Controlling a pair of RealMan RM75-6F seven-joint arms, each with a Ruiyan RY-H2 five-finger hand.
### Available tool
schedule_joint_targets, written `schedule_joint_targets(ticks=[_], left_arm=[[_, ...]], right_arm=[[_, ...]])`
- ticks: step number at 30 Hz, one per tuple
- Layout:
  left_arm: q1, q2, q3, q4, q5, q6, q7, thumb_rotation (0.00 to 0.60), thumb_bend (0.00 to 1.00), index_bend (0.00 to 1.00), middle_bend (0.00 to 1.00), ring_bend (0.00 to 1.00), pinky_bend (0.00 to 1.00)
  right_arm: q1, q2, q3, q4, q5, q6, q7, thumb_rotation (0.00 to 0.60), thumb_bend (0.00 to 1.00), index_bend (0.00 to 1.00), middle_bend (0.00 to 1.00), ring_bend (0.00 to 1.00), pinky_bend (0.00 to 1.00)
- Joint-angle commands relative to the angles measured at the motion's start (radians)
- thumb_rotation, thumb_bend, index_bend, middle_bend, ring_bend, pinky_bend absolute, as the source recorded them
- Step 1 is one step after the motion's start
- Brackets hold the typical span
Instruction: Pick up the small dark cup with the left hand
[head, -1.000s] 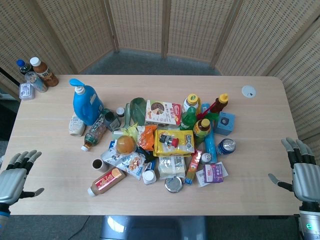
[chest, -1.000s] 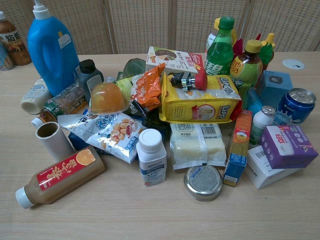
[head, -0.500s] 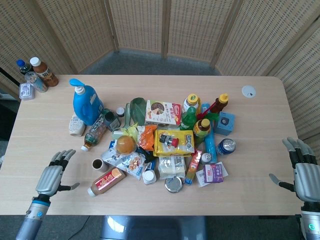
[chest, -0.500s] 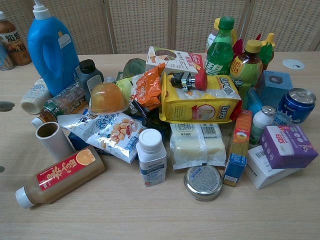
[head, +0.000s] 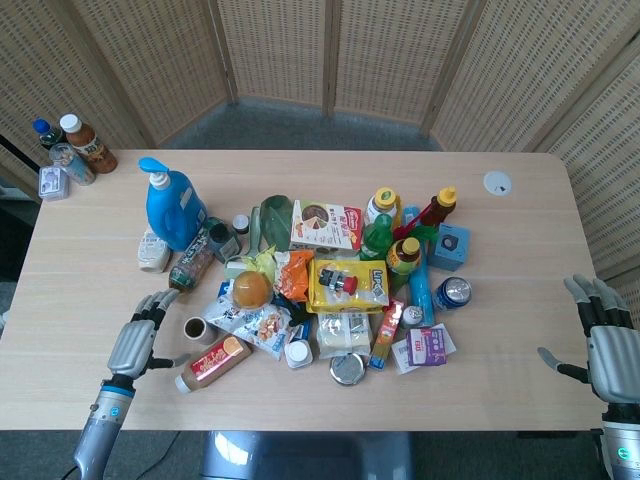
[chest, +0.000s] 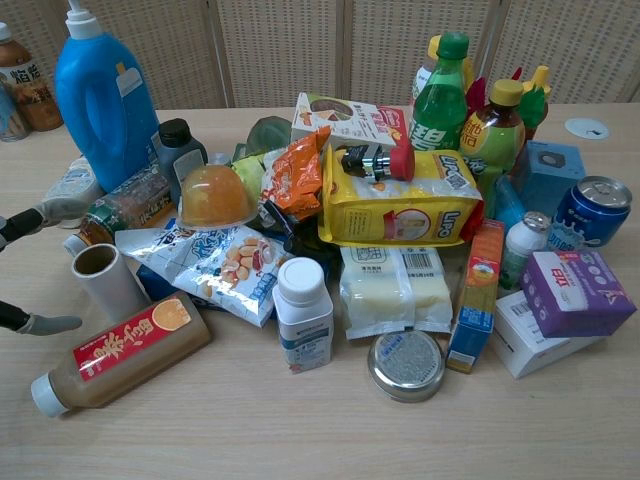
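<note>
The small cup (head: 196, 329) has a pale wall and a dark inside; it lies tipped at the left edge of the pile, above a brown drink bottle (head: 213, 362). In the chest view the cup (chest: 103, 276) points its mouth up and to the left. My left hand (head: 138, 341) hovers open just left of the cup, fingers spread and apart from it. Only its fingertips (chest: 45, 211) show at the chest view's left edge. My right hand (head: 611, 344) is open at the table's right edge, far from the pile.
A crowded pile fills the table's middle: blue detergent jug (head: 174, 209), snack bags (head: 255, 322), yellow packet (head: 348, 284), white pill bottle (chest: 303, 313), round tin (chest: 406, 364), blue can (head: 453, 292). Several bottles (head: 70, 145) stand at the far left corner.
My left hand has moved right and forward over the table, from the front left edge to just beside the cup. The right hand has stayed in place.
</note>
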Motion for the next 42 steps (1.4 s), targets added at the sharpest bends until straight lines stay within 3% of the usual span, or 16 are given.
schedule_joint_targets(ticks=[1,8,10,12,14,17,21,31,42], left_arm=[[-0.012,-0.019,-0.008,0.014,-0.002,-0.004,-0.012,0.6,0.03,0.0,0.0,0.0,0.0],[-0.029,-0.067,-0.017,0.06,-0.013,-0.011,-0.007,0.6,0.03,0.01,0.0,0.0,0.02],[-0.037,-0.079,-0.019,0.073,-0.017,-0.019,-0.003,0.6,0.03,0.06,0.0,0.0,0.06],[-0.041,-0.095,-0.025,0.087,-0.017,-0.012,-0.003,0.6,0.03,0.18,0.0,0.0,0.16],[-0.041,-0.123,-0.035,0.112,-0.014,0.016,0.008,0.6,0.05,0.34,0.12,0.12,0.3],[-0.041,-0.155,-0.04,0.142,-0.016,0.036,0.034,0.6,0.07,0.59,0.41,0.39,0.46],[-0.035,-0.163,-0.045,0.153,-0.015,0.063,0.04,0.6,0.09,0.71,0.52,0.49,0.51],[-0.012,-0.054,-0.076,0.064,0.021,0.185,0.022,0.6,0.1,0.75,0.56,0.53,0.53],[-0.011,0.182,-0.153,-0.236,0.058,0.284,0.113,0.6,0.1,0.75,0.56,0.53,0.54]], right_arm=[[0.0,0.0,0.0,0.001,0.001,-0.001,0.0,0.6,0.0,0.0,0.0,0.0,0.0],[0.001,0.001,0.001,0.001,0.004,-0.004,0.005,0.6,0.0,0.0,0.0,0.0,0.0],[0.001,0.0,0.0,0.001,0.001,-0.003,0.005,0.6,0.0,0.0,0.0,0.0,0.0],[0.001,0.0,0.0,0.001,0.0,-0.003,0.005,0.6,0.0,0.0,0.0,0.0,0.0],[0.001,0.0,0.0,0.0,0.001,-0.003,0.004,0.6,0.0,0.0,0.0,0.0,0.0],[0.0,0.001,0.001,0.0,0.003,-0.002,0.006,0.6,0.0,0.0,0.0,0.0,0.0],[0.0,0.002,0.002,0.001,0.003,-0.002,0.01,0.6,0.0,0.0,0.0,0.0,0.0],[-0.001,0.004,0.0,-0.003,0.003,-0.002,0.01,0.6,0.0,0.0,0.0,0.0,0.0],[0.0,0.0,-0.004,-0.007,-0.006,-0.001,-0.011,0.6,0.0,0.0,0.0,0.0,0.0]])
